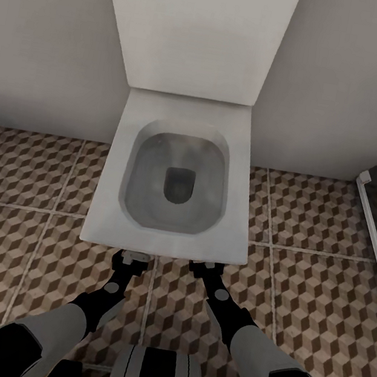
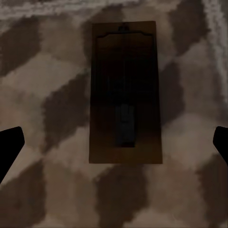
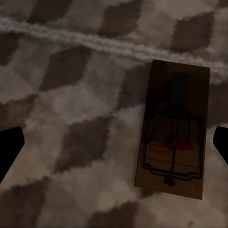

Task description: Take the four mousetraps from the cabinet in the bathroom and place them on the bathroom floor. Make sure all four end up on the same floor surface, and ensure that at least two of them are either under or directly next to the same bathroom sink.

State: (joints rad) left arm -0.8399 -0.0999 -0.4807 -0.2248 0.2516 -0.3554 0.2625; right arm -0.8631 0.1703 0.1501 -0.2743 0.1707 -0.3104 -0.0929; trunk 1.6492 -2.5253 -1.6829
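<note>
We stand before a white toilet, both arms reaching under its front edge. Our left pincer hangs spread wide over a mousetrap lying flat on the bathroom floor. Our right pincer, equally wide, hovers above a second mousetrap beside a grout line.

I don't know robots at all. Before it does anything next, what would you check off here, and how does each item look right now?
1. Left claw open, holding nothing: ok, its dark fingertips stand wide apart.
2. Right claw open, holding nothing: ok, same.
3. Flat brown wooden mousetrap below the left claw lies on the cube-patterned tile floor: ok.
4. Second brown mousetrap with a red bit lies flat on the same patterned floor: ok.
5. Traps beside a sink: not ok; the fixture ahead is a white square toilet.
6. The other two traps' whereabouts: cannot tell.
</note>
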